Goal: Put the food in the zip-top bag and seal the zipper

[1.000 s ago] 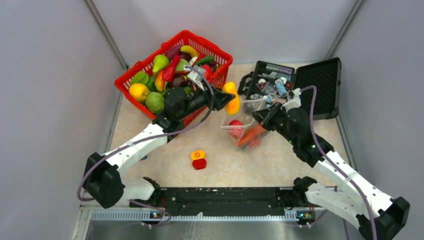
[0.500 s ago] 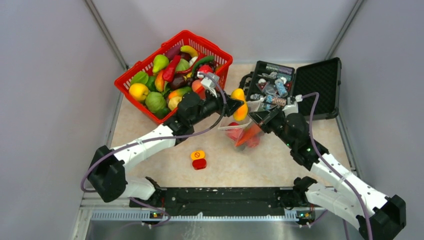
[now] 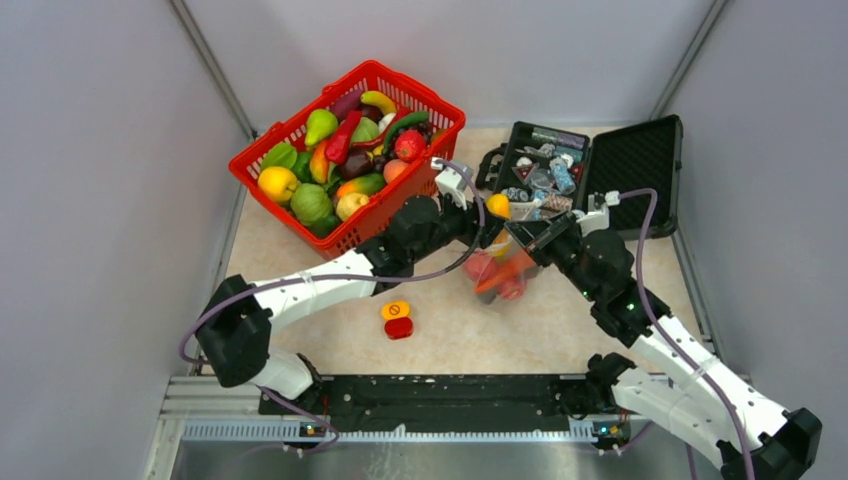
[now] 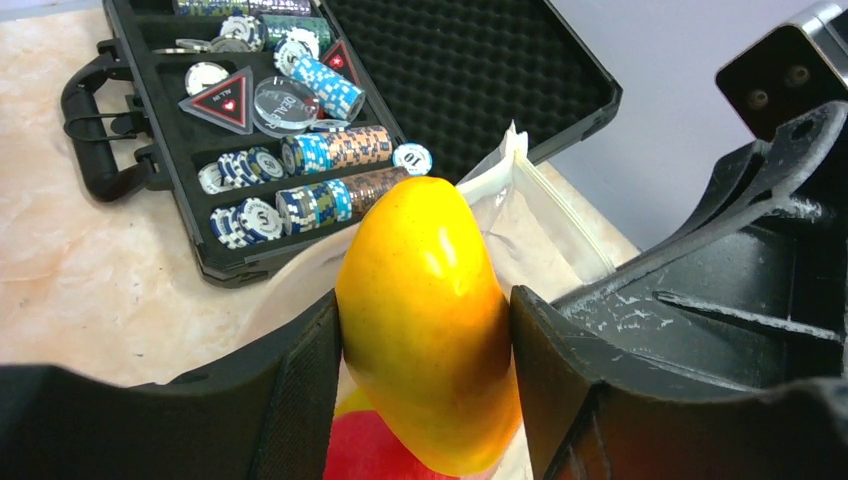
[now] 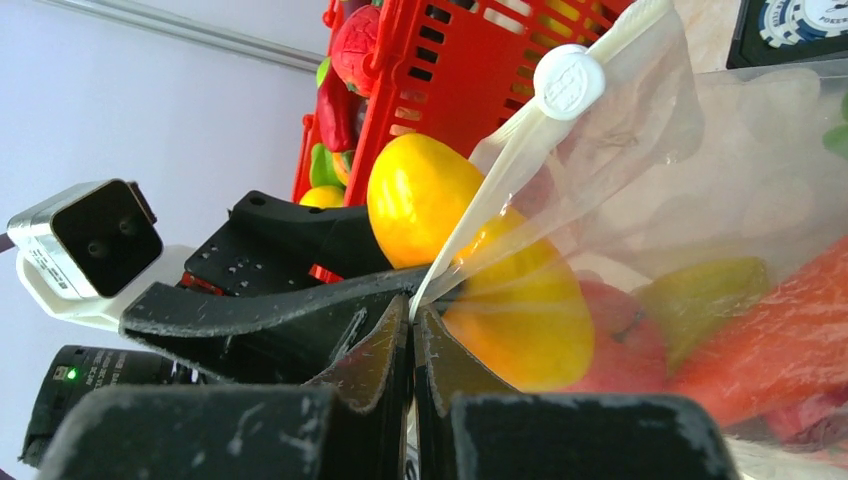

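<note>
Near the table's centre, the left arm stretches in from 8 o'clock past the red basket (image 3: pixel 418 87), its left gripper (image 3: pixel 497 215) opening around a yellow-orange toy fruit (image 3: pixel 497 204) at the mouth of the zip-top bag (image 5: pixel 700 150). The right arm comes from 4 o'clock with the right gripper (image 5: pixel 412 310) pinched shut on the zipper (image 5: pixel 500 172) edge. Around them sit the fruit-filled basket at 11 o'clock, an open black case (image 3: pixel 640 170) of poker chips at 1 o'clock and an orange-and-red button block (image 3: pixel 397 320) at 7 o'clock. The right wrist view shows the fruit's lower half behind the bag's film, beside a red fruit (image 5: pixel 625 340) and a carrot (image 5: pixel 770 320).
</note>
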You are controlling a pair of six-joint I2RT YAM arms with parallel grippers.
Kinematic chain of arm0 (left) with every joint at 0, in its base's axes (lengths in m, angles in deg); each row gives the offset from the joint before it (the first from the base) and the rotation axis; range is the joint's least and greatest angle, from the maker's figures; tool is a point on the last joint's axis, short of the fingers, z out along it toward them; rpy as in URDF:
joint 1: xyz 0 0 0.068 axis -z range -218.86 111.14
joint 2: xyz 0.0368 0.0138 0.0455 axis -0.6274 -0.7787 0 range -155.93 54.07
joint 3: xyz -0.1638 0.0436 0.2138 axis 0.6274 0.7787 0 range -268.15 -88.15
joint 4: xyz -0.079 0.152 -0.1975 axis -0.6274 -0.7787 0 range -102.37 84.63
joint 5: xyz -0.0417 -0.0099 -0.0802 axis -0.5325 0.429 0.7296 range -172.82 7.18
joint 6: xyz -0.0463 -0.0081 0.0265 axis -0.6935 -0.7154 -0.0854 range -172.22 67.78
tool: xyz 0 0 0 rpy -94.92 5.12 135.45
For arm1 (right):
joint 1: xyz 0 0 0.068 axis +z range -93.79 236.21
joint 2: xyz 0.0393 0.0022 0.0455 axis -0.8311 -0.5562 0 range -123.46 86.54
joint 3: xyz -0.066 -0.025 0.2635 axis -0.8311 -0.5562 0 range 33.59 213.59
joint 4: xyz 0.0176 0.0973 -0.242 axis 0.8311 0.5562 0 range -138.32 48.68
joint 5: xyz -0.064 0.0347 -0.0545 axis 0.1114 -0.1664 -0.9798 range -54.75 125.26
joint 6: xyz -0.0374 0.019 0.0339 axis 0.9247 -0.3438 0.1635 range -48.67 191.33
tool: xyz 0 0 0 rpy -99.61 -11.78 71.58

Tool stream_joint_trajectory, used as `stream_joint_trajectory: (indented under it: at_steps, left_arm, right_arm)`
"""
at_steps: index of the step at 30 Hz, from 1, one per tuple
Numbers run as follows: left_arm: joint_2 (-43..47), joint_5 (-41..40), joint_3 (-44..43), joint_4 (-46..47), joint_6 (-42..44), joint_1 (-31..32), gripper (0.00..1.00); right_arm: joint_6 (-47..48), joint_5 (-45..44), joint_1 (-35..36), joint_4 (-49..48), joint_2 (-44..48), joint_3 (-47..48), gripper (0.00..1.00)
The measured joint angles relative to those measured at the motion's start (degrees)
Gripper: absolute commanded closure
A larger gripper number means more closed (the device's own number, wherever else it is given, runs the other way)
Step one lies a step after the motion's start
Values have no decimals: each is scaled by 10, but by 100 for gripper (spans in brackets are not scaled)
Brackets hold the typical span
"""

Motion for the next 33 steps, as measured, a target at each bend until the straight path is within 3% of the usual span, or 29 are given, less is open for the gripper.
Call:
stream_joint_trajectory:
  at_steps: [5,9,15,24,29,33]
  left_arm:
    - [-1,12,-3,-17,14,3,21]
    - [3,28,-6,-50,32,2,18]
    - [46,42,-6,-108,62,3,6]
    - [153,-10,-6,-173,92,3,5]
    - [147,-61,7,-237,71,-5,16]
    - [116,-63,7,-279,46,-21,18]
  right_arm:
    - [2,-11,-4,14,10,0,99]
    - [4,-18,-7,25,16,0,99]
    - [8,-28,-15,35,17,0,99]
    - [15,-32,-20,40,17,-1,99]
    - [16,-31,-21,40,17,-1,99]
    - [19,-29,-23,40,16,-1,99]
